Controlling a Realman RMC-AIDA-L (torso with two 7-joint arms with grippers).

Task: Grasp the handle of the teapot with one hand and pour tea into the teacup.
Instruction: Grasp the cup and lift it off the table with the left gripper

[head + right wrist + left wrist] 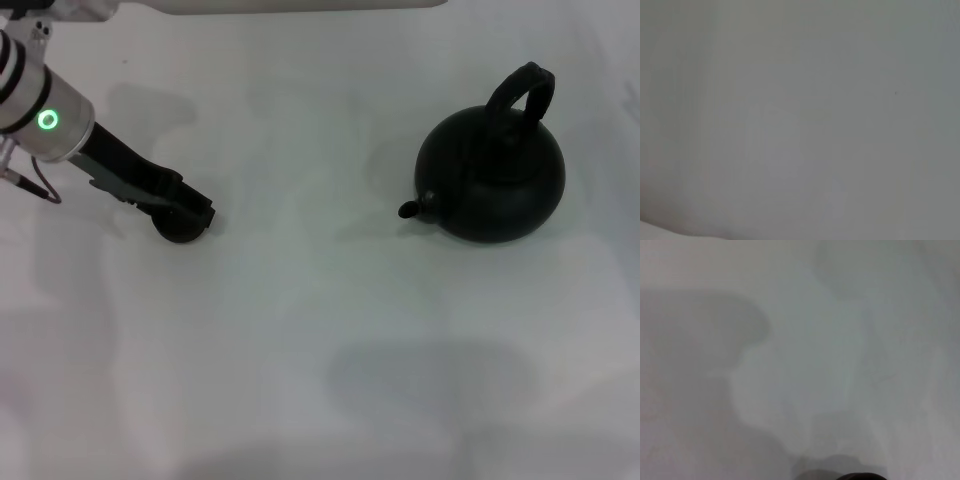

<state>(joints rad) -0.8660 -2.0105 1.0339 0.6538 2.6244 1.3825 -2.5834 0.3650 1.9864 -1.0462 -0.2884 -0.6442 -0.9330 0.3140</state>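
Observation:
The teapot [492, 182] is a large round matte black pot standing at the right of the white table, its short spout [412, 208] pointing left. Its thick arched handle [520, 90] rises over the top, and nothing holds it. The tiny black teacup [176, 230] sits at the left, partly hidden under my left gripper [188, 210], which reaches down onto it from the upper left. A dark rim of the teacup [860, 476] shows at the edge of the left wrist view. My right gripper is out of view; the right wrist view shows a plain grey surface and a pale curved edge at the lower left.
The white table [320, 330] stretches between the teacup and the teapot, with soft shadows on it. My left arm [45, 115], with a green light, enters from the upper left corner.

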